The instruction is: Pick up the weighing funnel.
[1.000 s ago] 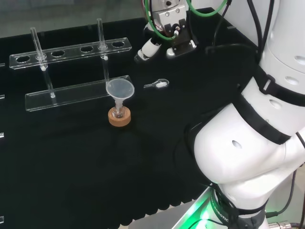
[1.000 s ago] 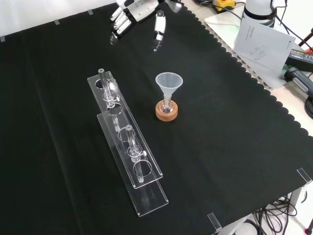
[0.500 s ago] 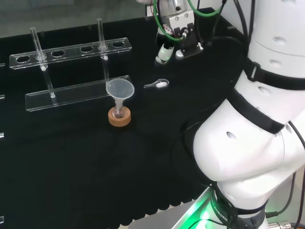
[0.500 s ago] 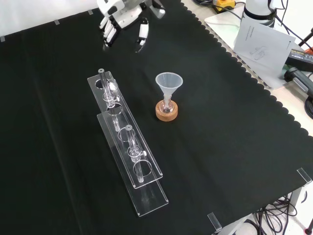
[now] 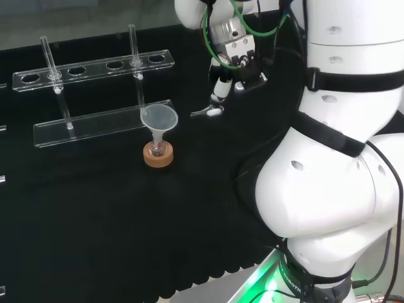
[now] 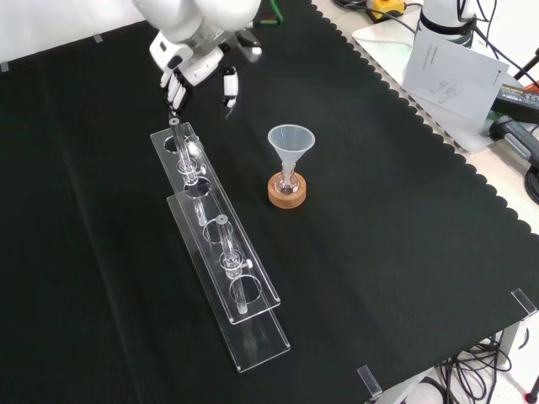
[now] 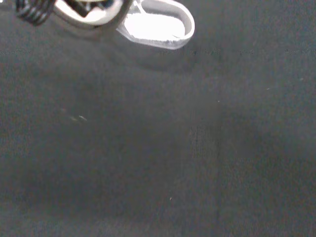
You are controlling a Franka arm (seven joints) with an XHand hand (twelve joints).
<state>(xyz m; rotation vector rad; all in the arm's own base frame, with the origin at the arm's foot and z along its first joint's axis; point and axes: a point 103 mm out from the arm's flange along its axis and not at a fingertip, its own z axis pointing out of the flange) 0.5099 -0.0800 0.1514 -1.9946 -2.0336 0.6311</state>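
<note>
Weighing funnel (image 5: 212, 112) lies flat on the counter (image 5: 95, 221), a little right of the big funnel (image 5: 159, 118) in the head view and apart from it. The hand (image 5: 238, 63) hovers above and behind it. One fingertip looks close to the scoop end in the head view, but is still well above the table and not touching.

In the front view the fingers (image 6: 175, 82) hang straight and spread, with the thumb (image 6: 228, 86) set apart from them, and nothing is held.

Step in hand, as we judge it: the approach, with the grasp not yet made.

Notes for doing it well:
- lower so that thumb and fingers straddle the scoop body, not the thin stem
- bring both sides in together; a piece this small may skid or flip on the cloth if one side lands first
- keep clear of the big funnel and the tube rack (image 6: 215, 244)
</note>
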